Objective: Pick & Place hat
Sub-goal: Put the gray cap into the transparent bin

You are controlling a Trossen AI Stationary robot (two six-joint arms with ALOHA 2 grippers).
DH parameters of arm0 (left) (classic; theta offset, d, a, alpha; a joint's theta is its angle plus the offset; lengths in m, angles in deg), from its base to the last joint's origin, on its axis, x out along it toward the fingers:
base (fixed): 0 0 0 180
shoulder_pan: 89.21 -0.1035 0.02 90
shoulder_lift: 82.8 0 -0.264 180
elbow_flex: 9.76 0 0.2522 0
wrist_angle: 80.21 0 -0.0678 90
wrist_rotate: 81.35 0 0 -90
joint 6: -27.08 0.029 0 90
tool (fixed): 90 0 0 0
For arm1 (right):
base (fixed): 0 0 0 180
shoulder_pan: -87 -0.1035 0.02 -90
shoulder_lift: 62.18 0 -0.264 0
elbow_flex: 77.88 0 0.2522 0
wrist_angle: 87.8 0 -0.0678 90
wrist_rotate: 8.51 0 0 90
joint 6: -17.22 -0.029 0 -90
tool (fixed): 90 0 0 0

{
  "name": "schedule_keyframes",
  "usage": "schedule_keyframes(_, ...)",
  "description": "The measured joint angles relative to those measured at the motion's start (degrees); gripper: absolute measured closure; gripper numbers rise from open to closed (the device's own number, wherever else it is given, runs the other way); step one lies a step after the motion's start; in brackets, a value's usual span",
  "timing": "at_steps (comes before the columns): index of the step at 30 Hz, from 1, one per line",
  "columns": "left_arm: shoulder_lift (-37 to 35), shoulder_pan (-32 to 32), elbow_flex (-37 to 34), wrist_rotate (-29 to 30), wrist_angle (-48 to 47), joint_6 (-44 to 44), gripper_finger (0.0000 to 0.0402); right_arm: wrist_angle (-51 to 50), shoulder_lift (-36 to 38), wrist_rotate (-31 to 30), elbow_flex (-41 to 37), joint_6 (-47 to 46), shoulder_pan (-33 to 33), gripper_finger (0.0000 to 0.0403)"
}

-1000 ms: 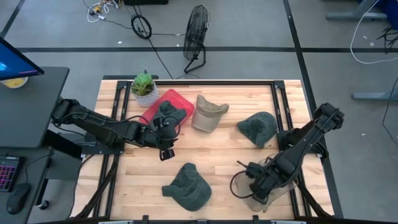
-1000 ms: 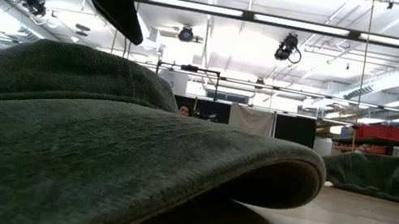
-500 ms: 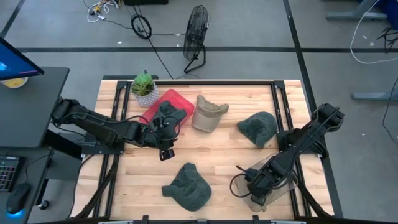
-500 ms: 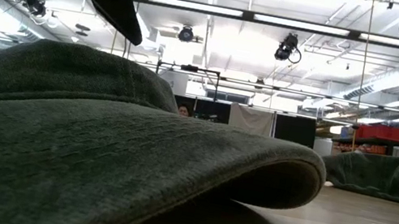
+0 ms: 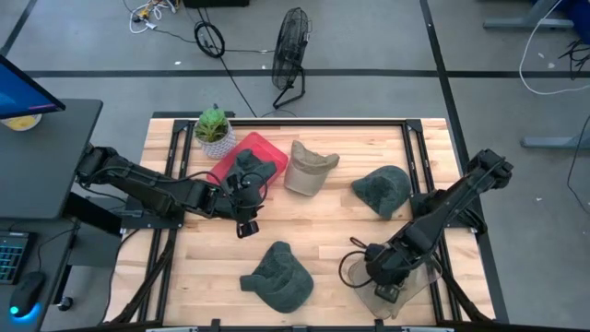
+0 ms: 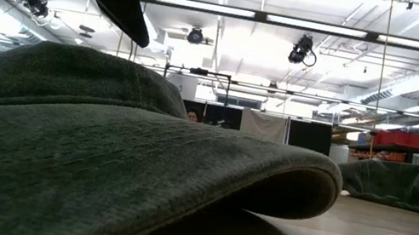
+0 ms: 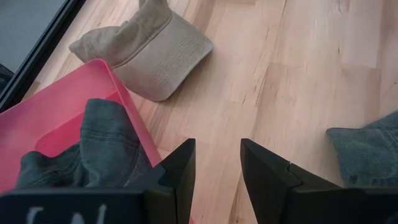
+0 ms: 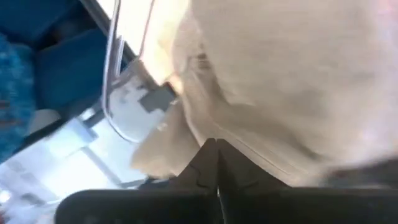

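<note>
The left gripper (image 5: pixel 245 205) hangs left of centre in the high view, fingers parted, while the right gripper (image 5: pixel 383 277) sits lower right, fingers together.

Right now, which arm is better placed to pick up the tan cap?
Left, probably. The left gripper hangs open beside the red bin, near the tan cap; the right gripper is busy at another pale cap.

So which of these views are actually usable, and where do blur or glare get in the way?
High view: sharp and evenly lit. Low view: the near green hat fills the picture, soft in the foreground, with bright ceiling lights behind. Left wrist view: crisp on the tan hat and pink bin. Right wrist view: smeared and washed out, with the right claw against pale cloth.
</note>
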Motion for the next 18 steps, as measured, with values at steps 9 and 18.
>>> schedule_keyframes(9, 0.0, -0.01, 0.0, 0.0, 0.04, 0.0, 0.0271, -10.97, 0.02, -37.53, 10.78, 16.98, 0.39, 0.0391)
schedule_keyframes(18, 0.0, -0.01, 0.0, 0.0, 0.15, 0.0, 0.0271, 5.45, 0.0, -53.32, 8.67, 45.88, 12.58, 0.035)
